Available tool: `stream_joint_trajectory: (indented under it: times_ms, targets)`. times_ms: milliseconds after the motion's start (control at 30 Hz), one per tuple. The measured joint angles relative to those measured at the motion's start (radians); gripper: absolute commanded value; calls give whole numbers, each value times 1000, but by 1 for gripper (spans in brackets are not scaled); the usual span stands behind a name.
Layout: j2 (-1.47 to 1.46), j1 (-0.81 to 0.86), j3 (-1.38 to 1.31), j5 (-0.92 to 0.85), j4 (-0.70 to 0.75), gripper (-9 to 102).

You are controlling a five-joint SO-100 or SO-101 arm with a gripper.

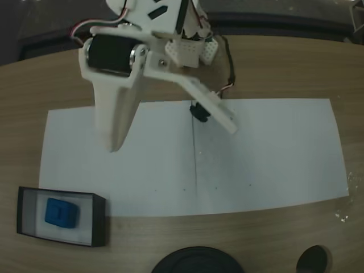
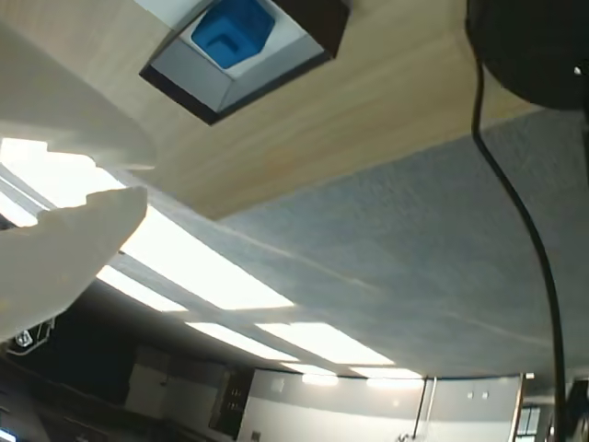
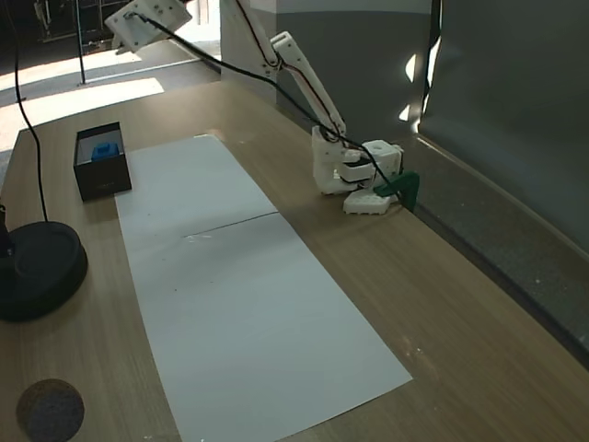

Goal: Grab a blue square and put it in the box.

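The blue square point(image 1: 61, 212) lies inside the box point(image 1: 100, 223), a shallow black-walled tray with a pale floor at the lower left of a fixed view. It sits the same way in the box point(image 3: 85, 180) in the other fixed view, as a blue square point(image 3: 106, 147). My gripper point(image 1: 173, 138) is raised high above the paper, open, with nothing between its white fingers point(image 1: 116, 122). Seen from the side, the gripper point(image 3: 129, 32) hangs well above the box. The wrist view shows the blue square point(image 2: 235, 28) in the box point(image 2: 221, 87), far from the gripper point(image 2: 147, 180).
A white paper sheet point(image 1: 267, 159) covers the middle of the wooden table. A round black stand base point(image 3: 37, 267) with a cable stands near the box, and a dark disc point(image 3: 51, 410) lies by the front edge. The arm's base point(image 3: 345, 175) is clamped at the far edge.
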Motion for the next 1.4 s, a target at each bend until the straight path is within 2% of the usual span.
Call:
stream_joint_trajectory:
  times_ms: [167, 367, 633, 900, 1133, 1400]
  targets:
    - [344, -195, 184, 26, 0, 0]
    - [792, -410, 571, 28, 0, 0]
    - [1378, -426, 1318, 37, -21, 0]
    - [2013, -446, 1997, 32, -207, 0]
    - [2184, -436, 2349, 31, -359, 0]
    - [2191, -400, 2698, 31, -707, 0]
